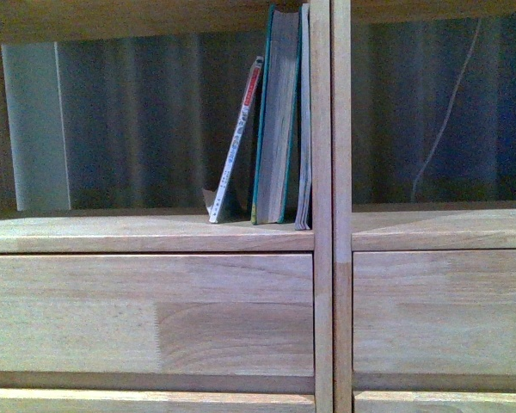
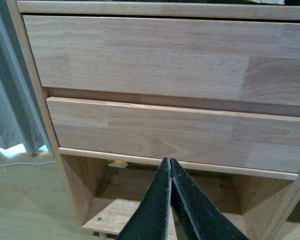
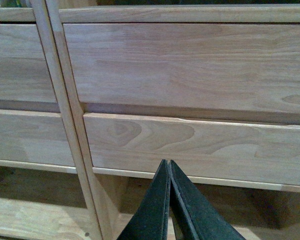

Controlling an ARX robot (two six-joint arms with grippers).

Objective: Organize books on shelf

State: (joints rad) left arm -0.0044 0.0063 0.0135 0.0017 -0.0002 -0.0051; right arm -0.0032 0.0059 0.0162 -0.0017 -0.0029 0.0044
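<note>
In the front view the light-wood shelf (image 1: 146,232) fills the picture. Three books stand at the right end of its left open compartment. The thin pale booklet with the white-and-red spine (image 1: 237,142) leans to the right against the thick teal paperback (image 1: 276,116). The slim bluish-white book (image 1: 305,120) stands between the paperback and the centre upright. No gripper shows in the front view. My left gripper (image 2: 169,161) is shut and empty, low in front of the left column's drawer fronts (image 2: 175,135). My right gripper (image 3: 168,162) is shut and empty, in front of the right column's drawer fronts (image 3: 200,145).
Grey curtain (image 1: 146,120) shows through the open back, with a thin cord (image 1: 447,112) behind the right compartment. The centre upright (image 1: 331,206) splits the columns. Below the drawers is a low open compartment (image 2: 115,200). A curtain (image 2: 10,100) and wood floor (image 2: 25,205) lie beside the shelf.
</note>
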